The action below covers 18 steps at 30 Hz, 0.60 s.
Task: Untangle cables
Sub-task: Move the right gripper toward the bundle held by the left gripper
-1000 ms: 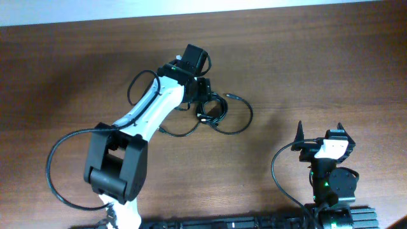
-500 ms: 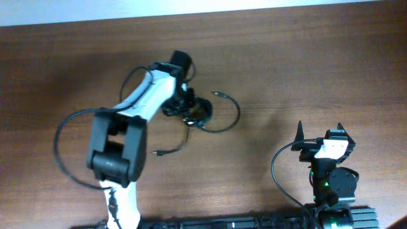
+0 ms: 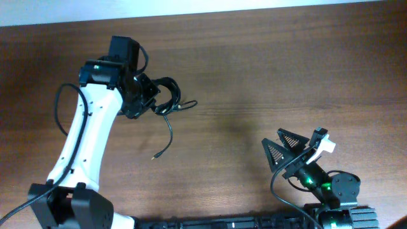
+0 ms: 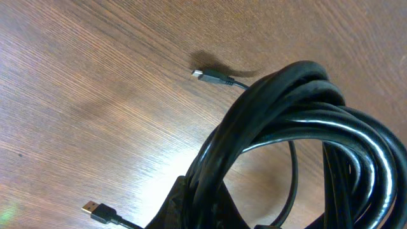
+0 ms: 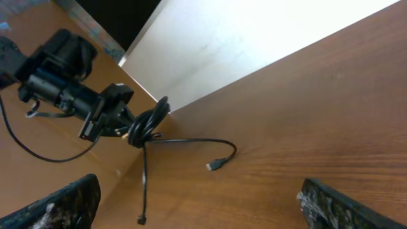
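I have my left gripper (image 3: 149, 100) clamped on the bunched cables (image 4: 254, 105) at far left, two plugs trailing; right gripper (image 3: 280, 146) spread wide, near right

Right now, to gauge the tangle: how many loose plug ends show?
2: one plug beside the cables in the left gripper, another plug on the strand trailing toward the robot. Others may be hidden.

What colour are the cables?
The cables are black; the left wrist view shows it best.
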{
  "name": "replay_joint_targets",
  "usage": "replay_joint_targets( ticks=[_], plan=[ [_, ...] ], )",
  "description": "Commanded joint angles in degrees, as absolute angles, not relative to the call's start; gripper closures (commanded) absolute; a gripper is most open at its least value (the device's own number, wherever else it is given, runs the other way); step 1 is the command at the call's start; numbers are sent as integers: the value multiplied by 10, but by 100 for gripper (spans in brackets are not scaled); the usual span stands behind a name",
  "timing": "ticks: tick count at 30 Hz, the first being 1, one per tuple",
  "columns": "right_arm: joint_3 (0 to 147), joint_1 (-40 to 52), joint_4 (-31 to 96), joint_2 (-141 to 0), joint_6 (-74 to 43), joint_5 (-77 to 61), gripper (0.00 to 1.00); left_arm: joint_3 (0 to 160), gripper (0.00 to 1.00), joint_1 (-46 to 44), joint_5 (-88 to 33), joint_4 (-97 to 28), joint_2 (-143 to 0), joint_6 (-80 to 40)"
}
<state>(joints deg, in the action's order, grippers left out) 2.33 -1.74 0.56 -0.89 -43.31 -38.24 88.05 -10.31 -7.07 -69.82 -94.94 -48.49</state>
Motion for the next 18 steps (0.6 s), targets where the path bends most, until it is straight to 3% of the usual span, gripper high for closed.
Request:
replay_joint_targets(
  ticks=[1, 4, 6, 8, 9, 11, 16, 18],
  plan=[
    [34, -15, 1, -43, -454, -395, 4, 882, 100, -138, -72, -686, -941, -527],
    [105, -15, 1, -164, -435, -418, 17, 882, 100, -186, 18, -670, -941, -513],
    [164, -6, 2, -269, -335, -488, 28, 882, 100, -208, 26, -634, -941, -422],
    [215, 30, 1, -377, -263, -521, 33, 882, 100, -221, 26, -598, -941, -324],
    [239, 62, -16, -445, -268, -521, 32, 882, 100, -225, 23, -594, -941, -320],
    [255, 110, -125, -549, -326, -520, 10, 882, 100, -232, -3, -594, -941, -270],
    [255, 136, -486, -765, -546, -491, 9, 882, 100, -240, -18, -607, -941, -198],
    [255, 139, -582, -835, -613, -482, 16, 882, 100, -240, -65, -606, -941, -198]
  ],
)
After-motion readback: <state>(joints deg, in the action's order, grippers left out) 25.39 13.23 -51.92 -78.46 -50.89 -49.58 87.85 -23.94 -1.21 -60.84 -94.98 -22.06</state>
